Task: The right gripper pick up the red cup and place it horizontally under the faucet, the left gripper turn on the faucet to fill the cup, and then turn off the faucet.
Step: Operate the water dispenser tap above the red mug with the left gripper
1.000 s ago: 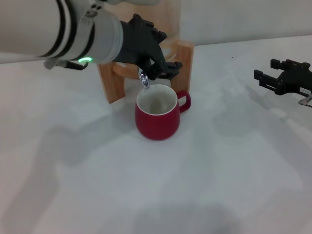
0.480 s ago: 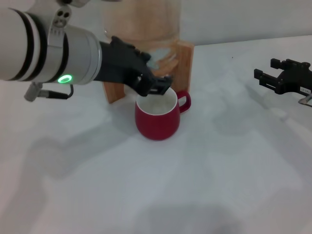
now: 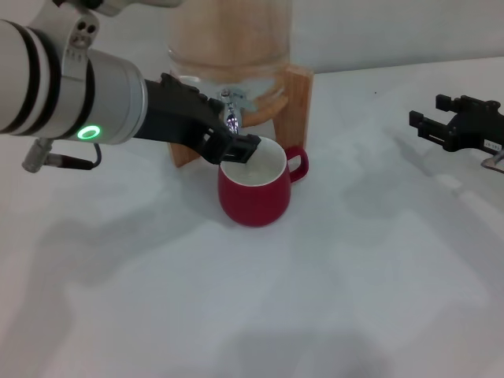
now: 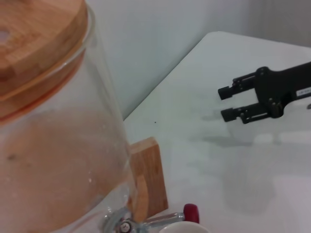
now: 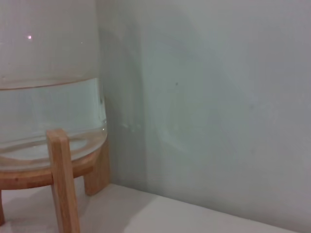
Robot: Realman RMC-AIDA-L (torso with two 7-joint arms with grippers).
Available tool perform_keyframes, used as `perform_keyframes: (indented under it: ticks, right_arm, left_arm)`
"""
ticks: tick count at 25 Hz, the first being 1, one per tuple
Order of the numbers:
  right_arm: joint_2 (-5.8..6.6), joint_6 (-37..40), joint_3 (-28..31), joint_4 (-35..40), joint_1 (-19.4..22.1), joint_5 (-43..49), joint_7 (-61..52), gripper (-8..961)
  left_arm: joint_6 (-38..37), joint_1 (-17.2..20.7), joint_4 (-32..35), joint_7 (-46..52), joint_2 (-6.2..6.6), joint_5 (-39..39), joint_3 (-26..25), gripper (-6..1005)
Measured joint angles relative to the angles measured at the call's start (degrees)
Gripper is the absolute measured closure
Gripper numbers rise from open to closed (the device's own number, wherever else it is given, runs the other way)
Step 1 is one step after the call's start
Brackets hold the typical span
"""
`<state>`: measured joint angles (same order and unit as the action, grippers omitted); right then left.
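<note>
White table around red cup

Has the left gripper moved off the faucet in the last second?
Yes. In the head view the left gripper has pulled back leftward and lower, away from the faucet, and now sits at the red cup's rim.
</note>
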<state>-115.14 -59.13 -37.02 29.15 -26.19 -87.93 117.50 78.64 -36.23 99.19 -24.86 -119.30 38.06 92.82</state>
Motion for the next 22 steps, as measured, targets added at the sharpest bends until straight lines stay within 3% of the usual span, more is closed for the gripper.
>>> perform_keyframes:
  ticks: [9,16,22]
  right_arm:
    - [0.00,0.1,-0.1,0.1,0.0,0.1,0.0,364]
    - [0.00,0.0,-0.1,0.1,0.3,0.2,0.0,365]
    - [0.05,0.0,-0.1,0.1,0.3,0.3,0.0,365]
  left_arm:
    - [-1.6,-1.4,-4.8,-6.7,-0.10,-0.2,1.4,350]
    - [-2.8,-1.0,-3.5,-14.4,-0.05,-4.0,3.5,350]
    - [2.2,-2.5,-4.1,-22.8,0.03,-2.0,4.0,350]
